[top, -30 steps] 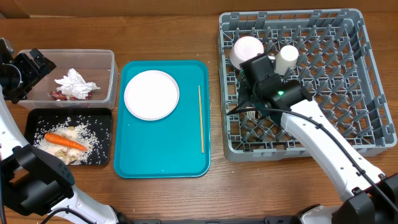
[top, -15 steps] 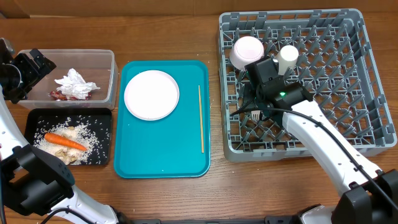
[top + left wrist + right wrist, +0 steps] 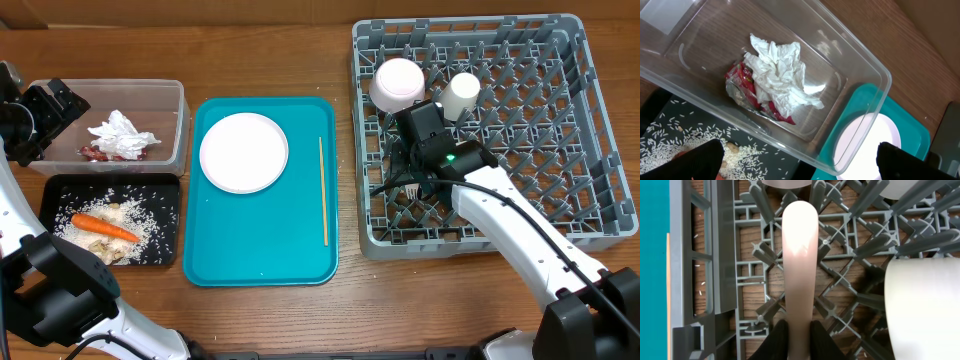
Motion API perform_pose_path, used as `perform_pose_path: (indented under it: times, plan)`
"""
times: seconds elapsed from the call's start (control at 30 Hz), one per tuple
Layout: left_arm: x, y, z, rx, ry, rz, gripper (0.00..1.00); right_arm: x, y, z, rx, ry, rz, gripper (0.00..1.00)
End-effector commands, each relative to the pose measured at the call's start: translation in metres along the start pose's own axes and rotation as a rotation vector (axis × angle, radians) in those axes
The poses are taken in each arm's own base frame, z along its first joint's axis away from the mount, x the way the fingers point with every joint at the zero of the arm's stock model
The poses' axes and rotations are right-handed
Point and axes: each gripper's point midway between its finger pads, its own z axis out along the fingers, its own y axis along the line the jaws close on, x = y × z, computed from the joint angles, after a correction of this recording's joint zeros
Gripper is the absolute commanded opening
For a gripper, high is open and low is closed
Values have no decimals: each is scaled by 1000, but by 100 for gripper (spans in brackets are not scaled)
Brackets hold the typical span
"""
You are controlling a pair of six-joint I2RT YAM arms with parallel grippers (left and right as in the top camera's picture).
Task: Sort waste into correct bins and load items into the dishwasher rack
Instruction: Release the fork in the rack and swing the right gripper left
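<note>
My right gripper (image 3: 800,341) is shut on the handle of the white plastic fork (image 3: 799,255), held low over the lattice floor of the grey dishwasher rack (image 3: 715,255). From overhead the fork's tines (image 3: 410,186) show below the right gripper (image 3: 408,168), near the rack's left side. A round bowl (image 3: 398,82) and a white cup (image 3: 462,95) stand in the rack behind it. My left gripper (image 3: 800,165) hangs open above the clear tub (image 3: 860,55), which holds the crumpled napkin (image 3: 780,70) and red wrapper (image 3: 747,85).
The teal tray (image 3: 265,250) carries the large white plate (image 3: 243,151) and the wooden chopstick (image 3: 323,190). The black tray (image 3: 170,205) in front of the tub holds a carrot (image 3: 103,227), rice and food scraps. Upright pegs surround the fork.
My right gripper has shifted a little toward the front of the rack, taking the fork along. The left arm has not moved.
</note>
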Motion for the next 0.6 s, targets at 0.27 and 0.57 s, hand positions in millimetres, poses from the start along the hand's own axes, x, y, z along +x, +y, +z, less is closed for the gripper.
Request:
perform_pose_path:
  times: [0.27, 0.57]
  plan:
    - [2, -1, 4, -2, 11, -6, 100, 0, -5, 1, 14, -3, 1, 36]
    - [2, -1, 4, -2, 11, -6, 100, -29, 35, -66, -234, -11, 10, 36]
